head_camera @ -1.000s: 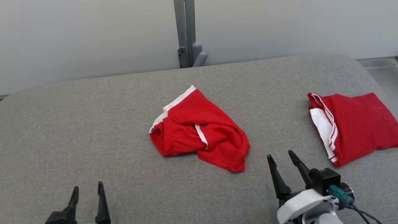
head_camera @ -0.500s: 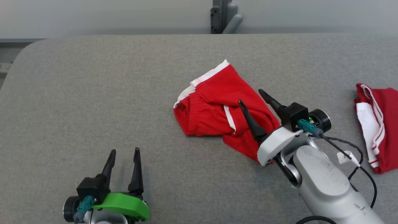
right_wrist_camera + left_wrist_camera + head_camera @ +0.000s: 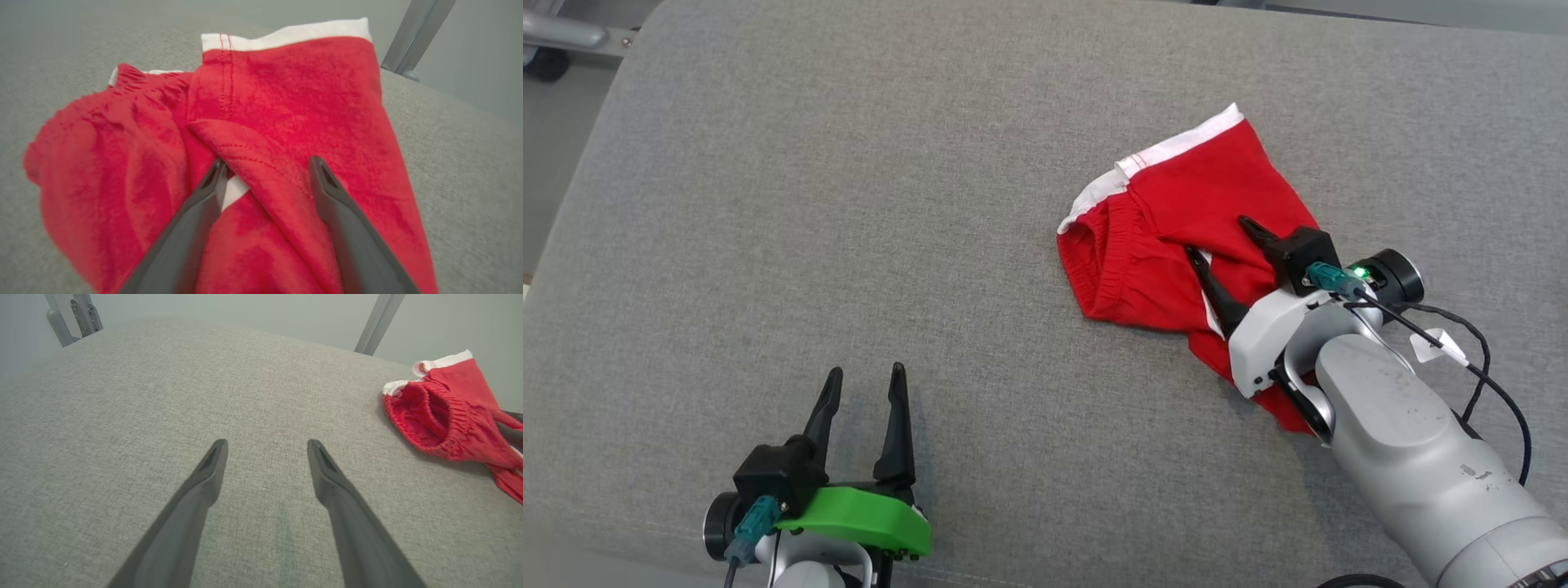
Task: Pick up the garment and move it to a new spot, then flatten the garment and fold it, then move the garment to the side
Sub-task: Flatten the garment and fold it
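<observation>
The garment (image 3: 1168, 220), crumpled red shorts with white trim, lies right of centre on the grey padded table (image 3: 849, 204). My right gripper (image 3: 1221, 237) stands open over its middle, fingers pointing up-left. Seen from the right wrist, the right gripper (image 3: 265, 163) straddles a raised red fold of the garment (image 3: 294, 94), with a white stripe by the left finger. My left gripper (image 3: 864, 376) is open low at the left above bare table, far from the cloth. In the left wrist view the left gripper (image 3: 267, 443) is empty and the garment (image 3: 445, 404) lies at the right edge.
The table's left edge and a metal rail (image 3: 564, 33) show at the upper left of the head view. Grey posts (image 3: 378, 322) stand behind the table. A black cable (image 3: 1478, 359) trails from my right wrist.
The head camera has tilted down and left, so the wall and the second red cloth at the right have left the picture. My right gripper has moved further in over the garment, still open.
</observation>
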Controlling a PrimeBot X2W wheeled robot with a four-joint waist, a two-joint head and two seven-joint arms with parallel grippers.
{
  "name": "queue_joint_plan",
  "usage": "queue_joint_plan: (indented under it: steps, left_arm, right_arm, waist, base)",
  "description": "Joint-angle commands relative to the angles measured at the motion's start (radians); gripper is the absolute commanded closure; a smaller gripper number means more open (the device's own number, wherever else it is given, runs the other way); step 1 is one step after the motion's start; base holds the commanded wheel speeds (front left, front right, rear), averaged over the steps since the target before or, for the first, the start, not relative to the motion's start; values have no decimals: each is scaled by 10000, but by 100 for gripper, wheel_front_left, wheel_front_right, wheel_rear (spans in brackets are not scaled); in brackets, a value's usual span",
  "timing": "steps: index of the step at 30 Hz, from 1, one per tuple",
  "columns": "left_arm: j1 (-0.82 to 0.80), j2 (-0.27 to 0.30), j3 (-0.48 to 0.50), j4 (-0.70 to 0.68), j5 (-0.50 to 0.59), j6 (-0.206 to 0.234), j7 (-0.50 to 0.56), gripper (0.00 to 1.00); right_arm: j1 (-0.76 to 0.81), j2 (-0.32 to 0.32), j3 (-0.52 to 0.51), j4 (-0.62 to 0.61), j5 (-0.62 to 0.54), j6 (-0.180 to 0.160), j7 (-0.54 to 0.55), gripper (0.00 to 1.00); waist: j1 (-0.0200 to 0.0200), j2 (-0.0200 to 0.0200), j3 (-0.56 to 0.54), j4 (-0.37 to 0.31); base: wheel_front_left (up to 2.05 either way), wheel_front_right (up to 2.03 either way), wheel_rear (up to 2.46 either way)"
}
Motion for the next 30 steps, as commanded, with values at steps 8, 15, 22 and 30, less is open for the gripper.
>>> queue_joint_plan:
  steps: [8, 15, 22, 30]
  left_arm:
    - [-432, 18, -209, -139, -122, 47, 1, 0]
    - [-372, 18, -209, -84, -151, 45, 1, 0]
    - [-216, 18, -79, -12, -138, 18, 2, 0]
    - [-215, 20, -75, 101, -55, -114, 1, 0]
  right_arm:
    - [-283, -57, -234, -288, 13, -16, -62, 88]
    - [-23, -91, -754, -756, -95, -16, -65, 100]
    - [129, -4, -2906, -1322, 452, -16, -66, 100]
    - [507, -234, -4739, -835, -214, -16, -66, 100]
  waist:
    - [0, 0, 379, 51]
    - [0, 0, 378, 14]
    - [0, 0, 127, -180]
    - [0, 0, -197, -363]
  base:
    - [0, 0, 0]
    - [0, 0, 0]
    - [0, 0, 0]
    - [0, 0, 0]
